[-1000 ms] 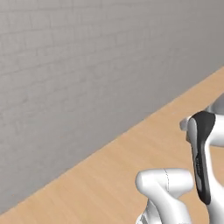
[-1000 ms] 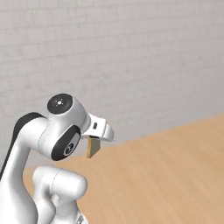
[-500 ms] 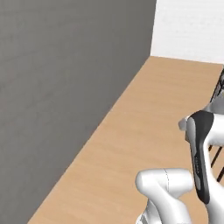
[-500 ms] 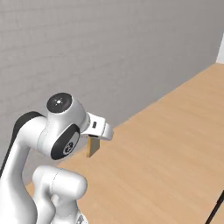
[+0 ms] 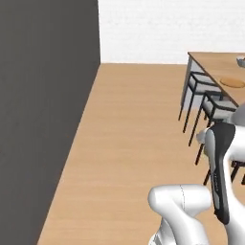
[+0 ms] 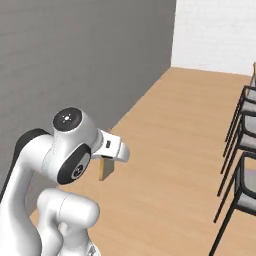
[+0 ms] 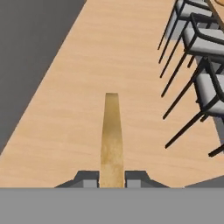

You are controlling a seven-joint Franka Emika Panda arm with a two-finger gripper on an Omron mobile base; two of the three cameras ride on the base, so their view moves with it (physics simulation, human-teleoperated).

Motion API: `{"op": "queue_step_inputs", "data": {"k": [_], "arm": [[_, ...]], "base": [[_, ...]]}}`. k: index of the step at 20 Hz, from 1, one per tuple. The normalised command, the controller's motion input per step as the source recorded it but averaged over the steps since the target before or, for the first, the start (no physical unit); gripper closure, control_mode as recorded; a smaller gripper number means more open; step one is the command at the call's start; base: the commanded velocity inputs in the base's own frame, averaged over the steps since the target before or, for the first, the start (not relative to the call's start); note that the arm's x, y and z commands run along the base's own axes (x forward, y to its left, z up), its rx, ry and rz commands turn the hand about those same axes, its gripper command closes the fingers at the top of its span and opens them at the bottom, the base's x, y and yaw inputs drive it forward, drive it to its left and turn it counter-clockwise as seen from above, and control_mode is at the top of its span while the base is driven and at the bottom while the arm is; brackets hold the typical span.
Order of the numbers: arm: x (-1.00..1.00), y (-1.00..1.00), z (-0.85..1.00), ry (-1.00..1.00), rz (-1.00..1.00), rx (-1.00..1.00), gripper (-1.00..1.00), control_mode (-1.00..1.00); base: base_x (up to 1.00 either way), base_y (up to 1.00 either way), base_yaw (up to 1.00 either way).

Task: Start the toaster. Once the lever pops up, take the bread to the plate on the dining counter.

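In the left base view, the white arm [image 5: 217, 177] rose at lower right over a light-wood floor [image 5: 129, 143] beside a dark grey wall [image 5: 43, 110]. Far off to the right stood the dining counter [image 5: 210, 60], with the tan plate [image 5: 233, 82] lying flat on it and black-framed chairs [image 5: 203, 103] tucked along its near side.

In the right base view, the bread [image 6: 106, 168] hung edge-down below the arm's wrist, above the floor, with the grey wall to the left and chairs at the right edge.

In the hand view, the claw [image 7: 112, 178] was closed tight on the bread, its two dark fingertips [image 7: 89, 179] pressing the golden-brown slice from either side; the slice pointed away over the floor, chairs standing to the right.
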Motion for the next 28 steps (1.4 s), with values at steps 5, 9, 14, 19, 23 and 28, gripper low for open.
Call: {"op": "queue_step_inputs", "data": {"k": [5,9,14,19,23,28], "arm": [[0.00,0.00,0.00,0.00,0.00,0.00,1.00,1.00],[0.00,0.00,0.00,0.00,0.00,0.00,1.00,1.00],[0.00,0.00,0.00,0.00,0.00,0.00,1.00,1.00],[0.00,0.00,0.00,0.00,0.00,0.00,1.00,1.00],[0.00,0.00,0.00,0.00,0.00,0.00,1.00,1.00],[0.00,0.00,0.00,0.00,0.00,0.00,1.00,1.00]], "base": [[1.00,0.30,-0.54],[0.97,0.33,-0.57],[0.99,0.45,-0.56],[0.99,0.65,-0.54],[0.97,0.76,-0.53],[0.89,0.85,-0.51]]}}
